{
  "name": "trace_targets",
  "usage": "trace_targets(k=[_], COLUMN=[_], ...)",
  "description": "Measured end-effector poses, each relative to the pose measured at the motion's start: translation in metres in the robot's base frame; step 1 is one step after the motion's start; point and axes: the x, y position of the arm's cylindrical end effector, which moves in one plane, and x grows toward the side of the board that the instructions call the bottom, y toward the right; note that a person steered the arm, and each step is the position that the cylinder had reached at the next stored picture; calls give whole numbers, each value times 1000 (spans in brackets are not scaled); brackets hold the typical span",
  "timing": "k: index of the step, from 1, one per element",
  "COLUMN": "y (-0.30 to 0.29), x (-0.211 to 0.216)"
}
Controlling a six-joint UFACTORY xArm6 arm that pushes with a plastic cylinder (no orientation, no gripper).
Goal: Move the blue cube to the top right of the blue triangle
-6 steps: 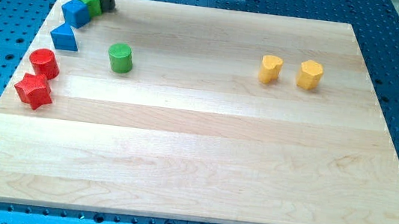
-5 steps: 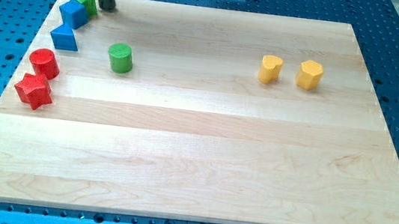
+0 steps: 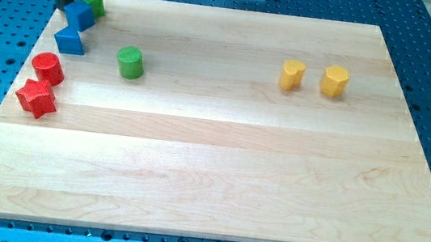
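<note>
We have no pincer, only our tip point(image 3: 64, 6), touching the blue cube's point(image 3: 79, 15) far-left side on the desk point(image 3: 222, 138). The cube sits just far-right of the blue triangle point(image 3: 70, 40); little seems left.

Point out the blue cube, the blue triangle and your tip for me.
blue cube point(image 3: 80, 14), camera view, on its top face.
blue triangle point(image 3: 69, 39), camera view, on its sloped upper face.
my tip point(image 3: 64, 6), camera view, at the rod's very end, by the cube's left side.
</note>
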Motion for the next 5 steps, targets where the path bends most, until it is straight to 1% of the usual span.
trace_targets(k=[1,2,3,4,5], y=[37,25,-26,-39,-34], x=[13,13,13,15,47])
